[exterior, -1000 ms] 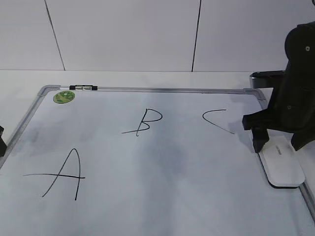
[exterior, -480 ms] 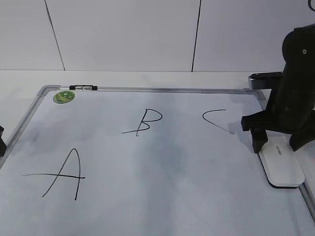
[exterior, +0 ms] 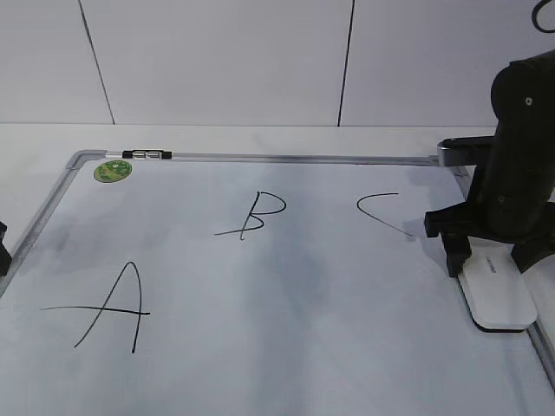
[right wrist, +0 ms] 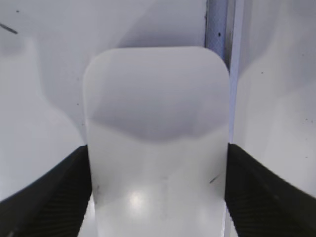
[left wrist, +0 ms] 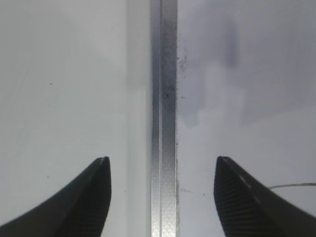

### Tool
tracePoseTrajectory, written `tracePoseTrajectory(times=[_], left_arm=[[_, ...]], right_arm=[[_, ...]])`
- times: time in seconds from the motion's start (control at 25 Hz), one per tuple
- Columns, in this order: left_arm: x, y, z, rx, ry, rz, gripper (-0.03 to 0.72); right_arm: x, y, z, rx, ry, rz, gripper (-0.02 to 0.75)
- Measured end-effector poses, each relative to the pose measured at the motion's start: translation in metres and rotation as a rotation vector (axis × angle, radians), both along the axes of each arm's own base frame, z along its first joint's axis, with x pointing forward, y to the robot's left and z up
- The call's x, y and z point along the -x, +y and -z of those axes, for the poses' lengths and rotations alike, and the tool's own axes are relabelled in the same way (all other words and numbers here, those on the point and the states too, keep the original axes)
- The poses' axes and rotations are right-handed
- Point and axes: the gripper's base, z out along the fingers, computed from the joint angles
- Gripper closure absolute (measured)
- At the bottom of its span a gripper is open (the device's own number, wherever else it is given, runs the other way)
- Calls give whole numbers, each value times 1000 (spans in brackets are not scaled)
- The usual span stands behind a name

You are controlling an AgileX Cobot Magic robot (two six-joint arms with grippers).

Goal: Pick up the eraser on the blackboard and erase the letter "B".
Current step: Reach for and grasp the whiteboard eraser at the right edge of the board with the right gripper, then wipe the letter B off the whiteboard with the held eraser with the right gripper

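The eraser [exterior: 501, 299], a flat white block, lies at the right edge of the blackboard [exterior: 286, 286]. My right gripper [exterior: 492, 264] is low over its far end, one finger on each side. In the right wrist view the eraser [right wrist: 158, 128] fills the gap of the gripper [right wrist: 157, 148]; the jaws stand wide, close to its long edges, and the eraser rests on the board. The letter "B" [exterior: 260, 215] is at the board's upper middle, well left of the eraser. My left gripper [left wrist: 162, 160] is open and empty above the board's left frame rail [left wrist: 164, 98].
A large "A" [exterior: 113, 305] is at the lower left and a "C" [exterior: 381, 212] is just left of the right gripper. A green round sticker [exterior: 112, 171] and a small clip [exterior: 147, 155] sit at the top left corner. The silver frame [right wrist: 217, 24] runs beside the eraser.
My right gripper has come down lower around the eraser's far end. The eraser and the left arm have not moved.
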Motion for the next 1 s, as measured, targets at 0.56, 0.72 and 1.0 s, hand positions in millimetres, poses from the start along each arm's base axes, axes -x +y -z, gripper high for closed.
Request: tracePoseTrajectory(times=[0.56, 0.72, 1.0], left_arm=[[0, 0, 0, 0, 0, 0, 202], [0, 0, 0, 0, 0, 0, 202], [0, 0, 0, 0, 0, 0, 202]], right_arm=[[-1, 0, 4, 9, 12, -2, 146], [0, -1, 4, 11, 14, -2, 146], [0, -1, 4, 13, 15, -3, 177]])
